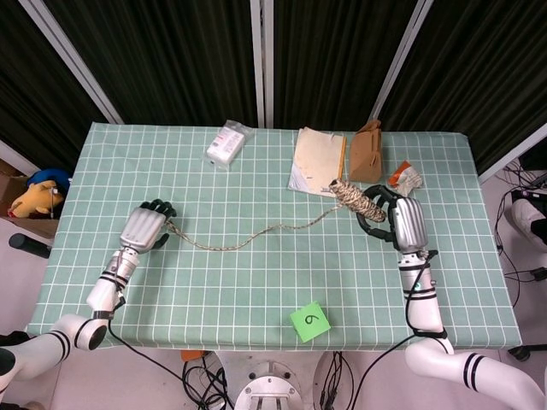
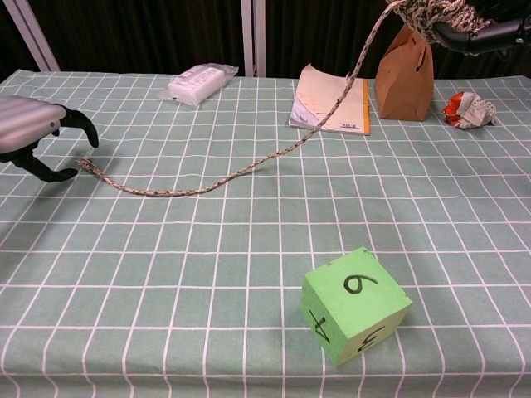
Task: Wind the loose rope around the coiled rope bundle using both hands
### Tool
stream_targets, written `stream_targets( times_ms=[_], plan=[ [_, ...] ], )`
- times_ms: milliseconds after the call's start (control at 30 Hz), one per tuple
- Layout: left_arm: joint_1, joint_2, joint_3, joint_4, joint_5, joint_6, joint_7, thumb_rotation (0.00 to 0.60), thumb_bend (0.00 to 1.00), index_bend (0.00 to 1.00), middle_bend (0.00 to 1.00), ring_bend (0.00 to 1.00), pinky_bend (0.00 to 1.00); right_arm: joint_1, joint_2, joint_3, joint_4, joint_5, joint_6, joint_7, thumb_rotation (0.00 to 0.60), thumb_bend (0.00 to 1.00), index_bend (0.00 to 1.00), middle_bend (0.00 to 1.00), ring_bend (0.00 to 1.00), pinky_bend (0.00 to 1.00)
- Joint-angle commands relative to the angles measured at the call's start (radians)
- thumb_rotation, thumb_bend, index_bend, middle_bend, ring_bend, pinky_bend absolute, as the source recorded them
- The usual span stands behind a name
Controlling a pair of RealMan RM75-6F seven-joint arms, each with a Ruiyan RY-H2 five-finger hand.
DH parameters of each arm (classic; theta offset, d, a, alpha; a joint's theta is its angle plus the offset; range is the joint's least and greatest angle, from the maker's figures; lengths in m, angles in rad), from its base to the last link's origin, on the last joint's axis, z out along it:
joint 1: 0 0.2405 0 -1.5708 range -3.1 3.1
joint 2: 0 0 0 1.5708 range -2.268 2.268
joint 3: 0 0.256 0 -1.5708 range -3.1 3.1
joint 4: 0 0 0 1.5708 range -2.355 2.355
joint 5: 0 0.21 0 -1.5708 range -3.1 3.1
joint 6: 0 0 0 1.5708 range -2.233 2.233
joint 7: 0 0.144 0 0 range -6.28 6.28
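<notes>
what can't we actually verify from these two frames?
- Left hand on the loose rope end: contact unclear; the chest view's left edge crops the hand, and in the head view its back covers the fingers.
- Rope bundle: the chest view's top edge cuts it off; the right hand covers part of it in the head view.
- White packet: print too small to read.
</notes>
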Motion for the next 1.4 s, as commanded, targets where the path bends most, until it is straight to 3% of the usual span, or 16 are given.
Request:
stream_targets(
  times_ms=[33,500,967,1200,1400],
  plan=[
    [0.002,-0.007,0.002,0.010,0.004,0.008,-0.006,0.600,0.33,0.38,0.26,0.21,0.32,0.001,0.001,0.001,-0.001,0.003,-0.004,0.000,0.600,0.62,0.93,0.73,0.68,0.86],
    [-0.023,-0.040,0.014,0.071,0.020,-0.029,-0.024,0.600,0.36,0.42,0.26,0.21,0.31,0.003,-0.007,-0.002,0.010,0.016,-0.015,-0.010,0.600,0.63,0.93,0.73,0.68,0.86],
    [-0.021,-0.052,0.009,0.091,0.010,-0.033,-0.054,0.600,0.38,0.58,0.29,0.23,0.32,0.004,-0.011,-0.006,0.019,0.019,-0.025,-0.013,0.600,0.63,0.93,0.73,0.68,0.86],
    [-0.008,-0.027,-0.018,0.030,0.011,0.013,-0.172,0.600,0.44,0.71,0.36,0.28,0.41,0.008,-0.013,-0.004,0.024,0.019,-0.028,-0.015,0.600,0.63,0.93,0.73,0.68,0.86],
    [-0.007,0.029,-0.041,-0.060,0.019,0.038,-0.281,0.600,0.45,0.74,0.40,0.31,0.44,0.025,-0.013,0.007,0.024,0.009,-0.035,-0.016,0.600,0.63,0.93,0.73,0.68,0.86]
  ],
)
